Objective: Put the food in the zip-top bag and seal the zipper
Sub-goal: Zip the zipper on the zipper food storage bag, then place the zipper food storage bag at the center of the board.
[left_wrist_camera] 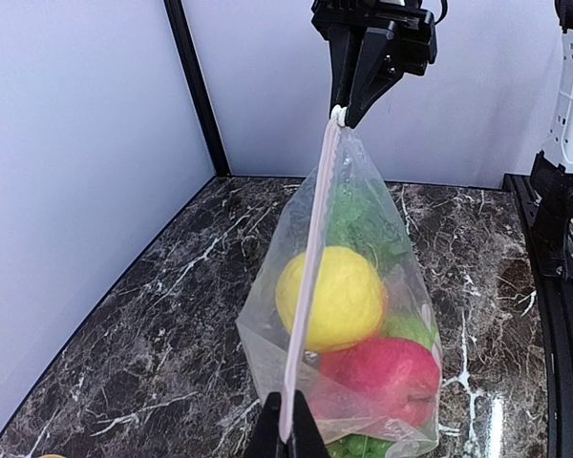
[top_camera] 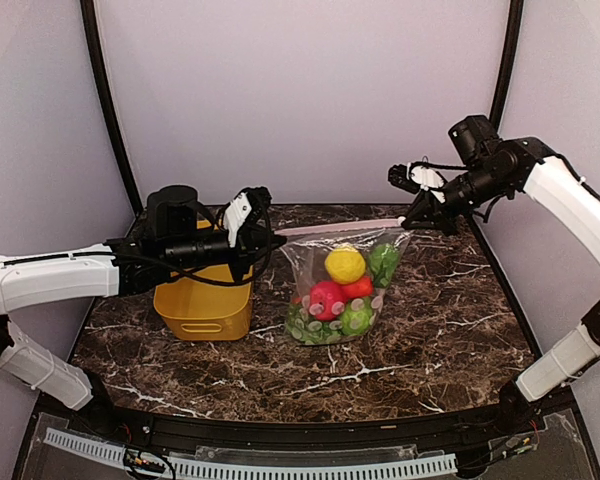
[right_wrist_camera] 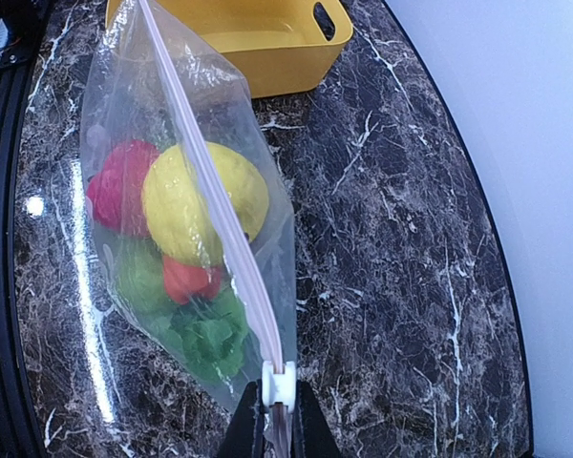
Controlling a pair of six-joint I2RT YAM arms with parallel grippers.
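The clear zip-top bag [top_camera: 338,290] hangs above the marble table, stretched between both grippers by its whitish-pink zipper [top_camera: 335,229]. Inside it are the food: a yellow lemon [top_camera: 345,265], a red apple [top_camera: 326,299], leafy greens [top_camera: 384,260] and green round ones [top_camera: 357,318]. My left gripper [top_camera: 272,238] is shut on the zipper's left end [left_wrist_camera: 286,434]. My right gripper [top_camera: 412,216] is shut on the zipper's right end, just behind the white slider [right_wrist_camera: 278,385]. In the left wrist view the right gripper [left_wrist_camera: 344,110] shows pinching the zipper's far end.
A yellow plastic basket [top_camera: 204,300] stands on the table left of the bag, under my left arm; its rim shows in the right wrist view [right_wrist_camera: 267,38]. The marble tabletop [top_camera: 430,330] is ringed by a black frame and grey walls.
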